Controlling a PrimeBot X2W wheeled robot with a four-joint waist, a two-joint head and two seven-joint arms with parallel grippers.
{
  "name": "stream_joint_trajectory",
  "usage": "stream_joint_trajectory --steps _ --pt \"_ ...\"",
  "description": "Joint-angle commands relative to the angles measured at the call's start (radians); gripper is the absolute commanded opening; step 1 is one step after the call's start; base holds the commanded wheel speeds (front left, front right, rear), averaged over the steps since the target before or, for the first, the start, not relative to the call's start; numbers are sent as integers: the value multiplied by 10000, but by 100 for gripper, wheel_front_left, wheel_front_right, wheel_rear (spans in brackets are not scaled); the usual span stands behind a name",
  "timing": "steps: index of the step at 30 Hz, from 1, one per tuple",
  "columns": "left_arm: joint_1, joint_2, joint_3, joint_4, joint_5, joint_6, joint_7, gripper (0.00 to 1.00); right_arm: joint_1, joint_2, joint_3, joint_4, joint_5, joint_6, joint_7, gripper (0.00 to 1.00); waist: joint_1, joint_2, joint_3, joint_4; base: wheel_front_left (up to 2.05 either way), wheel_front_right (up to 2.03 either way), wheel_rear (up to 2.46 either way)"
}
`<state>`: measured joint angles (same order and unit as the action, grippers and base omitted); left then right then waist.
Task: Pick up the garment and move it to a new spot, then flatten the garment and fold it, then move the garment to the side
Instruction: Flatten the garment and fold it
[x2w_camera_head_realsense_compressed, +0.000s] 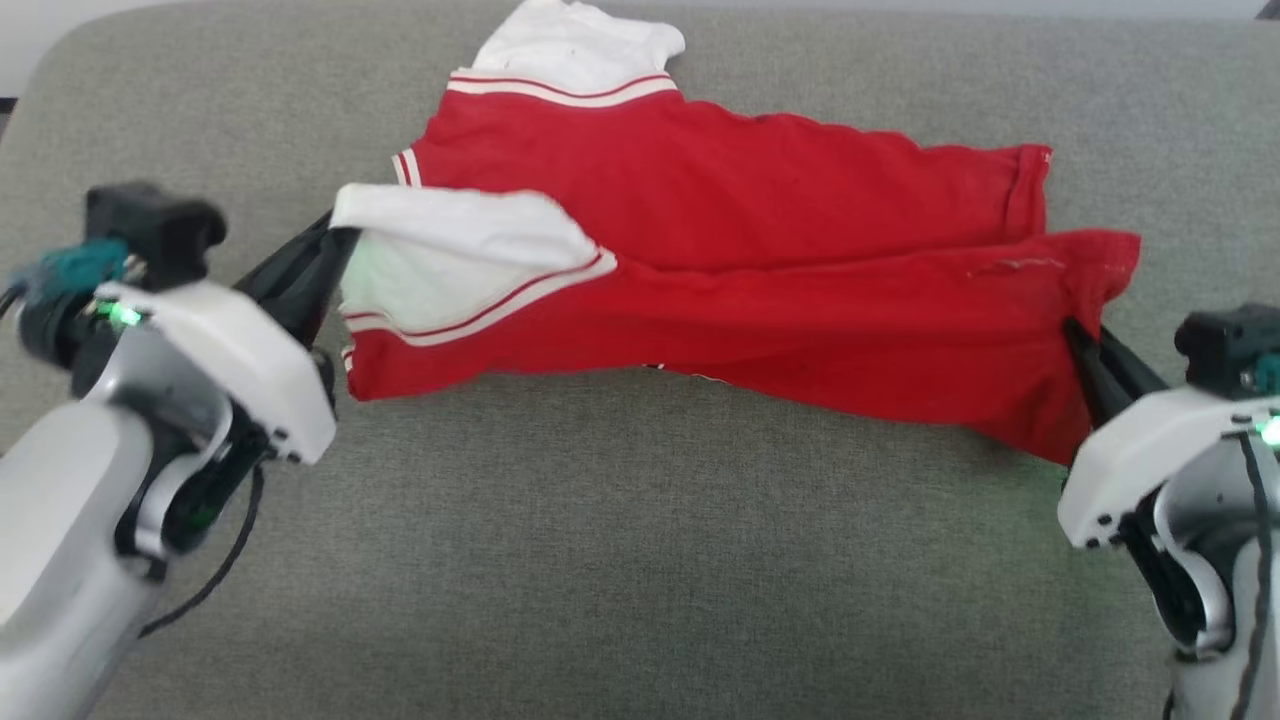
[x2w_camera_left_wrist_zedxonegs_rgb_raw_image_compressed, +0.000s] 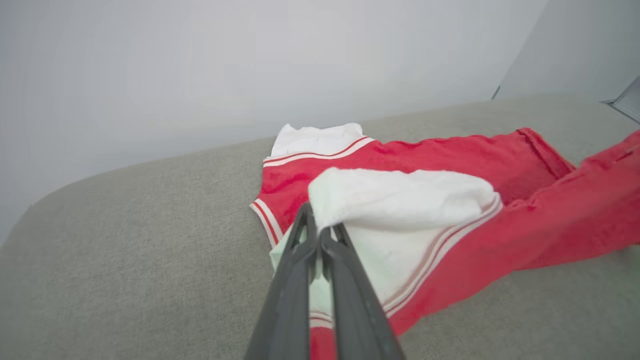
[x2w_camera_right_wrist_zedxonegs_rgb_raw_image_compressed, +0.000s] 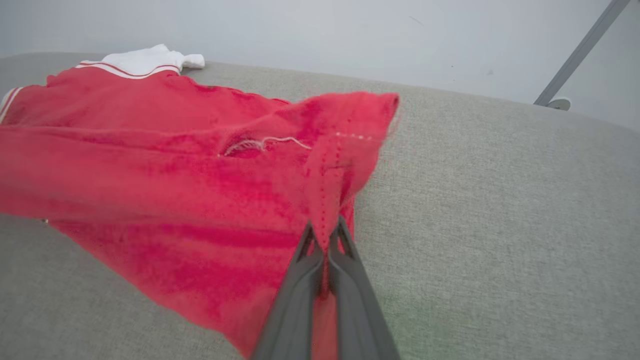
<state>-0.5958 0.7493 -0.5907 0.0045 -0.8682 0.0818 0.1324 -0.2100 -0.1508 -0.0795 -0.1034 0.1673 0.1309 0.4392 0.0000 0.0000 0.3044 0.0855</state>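
Folding looks to be the step in hand. Nearest the robot, bare grey surface lies in front of the two arms. The left hand is clenched on the edge of the near white sleeve. The right hand is clenched on the near hem corner, and the right wrist view shows red cloth pinched between its fingers. Between them the garment is stretched crosswise, its near long edge lifted clear of the surface and sagging a little in the middle. Beyond that raised edge the rest of the red body lies on the surface, with the far hem flat and the far white sleeve at the back. As I judge it, the next move calls for both hands to lower the held edge together and lay it down about where it is. Only then should they let go. Uneven travel would likely skew the fold.
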Motion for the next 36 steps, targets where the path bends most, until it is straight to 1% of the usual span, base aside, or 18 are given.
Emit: stream_joint_trajectory --steps 1,5,8,12,16,17,18,19,20,21,22,26,32,36 --pt "-394 -221 -155 485 46 -269 99 0 -270 17 -30 271 -11 -4 -10 0 0 0 127 -41 0 0 0" --pt "-1263 -842 -525 2205 40 -960 319 0 -804 7 80 1087 -99 -4 81 0 0 0 363 -97 0 0 0" --pt "-1734 -1330 -744 3463 -43 -1368 437 0 -1162 108 180 1599 -69 -4 127 0 0 0 523 -139 0 0 0" --pt "-2236 -1798 -1011 5007 -144 -1750 544 0 -1562 221 379 2292 114 -4 444 0 0 0 722 -211 0 0 0" --pt "-2647 -2224 -1209 6329 -423 -1977 809 0 -1998 246 596 3036 294 -4 1026 0 0 0 842 -281 0 0 0" --pt "-2768 -2297 -1286 6606 -427 -2032 849 0 -2103 222 665 3180 325 -4 1134 16 0 0 861 -289 0 0 0" --pt "-2956 -2407 -1430 7073 -525 -2070 911 2 -2298 246 765 3438 490 -4 1372 48 0 0 865 -297 0 0 0" --pt "-3061 -2427 -1491 7241 -555 -2097 900 24 -2378 183 877 3474 526 -2 1477 100 0 0 850 -302 0 0 0" --pt "-3146 -2427 -1527 7335 -593 -2108 861 42 -2436 151 907 3471 582 -2 1544 100 0 0 829 -308 0 0 0" --pt "-3222 -2421 -1556 7404 -661 -2117 793 76 -2476 136 932 3460 664 -2 1660 100 0 0 801 -312 0 0 0" --pt "-3264 -2401 -1605 7406 -709 -2117 794 100 -2488 105 953 3394 717 -2 1777 100 0 0 768 -310 0 0 0" --pt "-3327 -2188 -1726 7104 -948 -2117 745 100 -2424 -41 923 2928 880 -4 2035 100 0 0 662 -321 0 0 0" --pt "-3089 -1377 -1699 6122 -1183 -2110 864 100 -2045 -187 574 1449 1024 -2 2010 100 0 0 487 -367 0 0 0" --pt "-2578 -756 -1532 4997 -1410 -1691 1104 100 -1699 59 224 423 902 -2 1687 100 0 0 435 -463 0 0 0"
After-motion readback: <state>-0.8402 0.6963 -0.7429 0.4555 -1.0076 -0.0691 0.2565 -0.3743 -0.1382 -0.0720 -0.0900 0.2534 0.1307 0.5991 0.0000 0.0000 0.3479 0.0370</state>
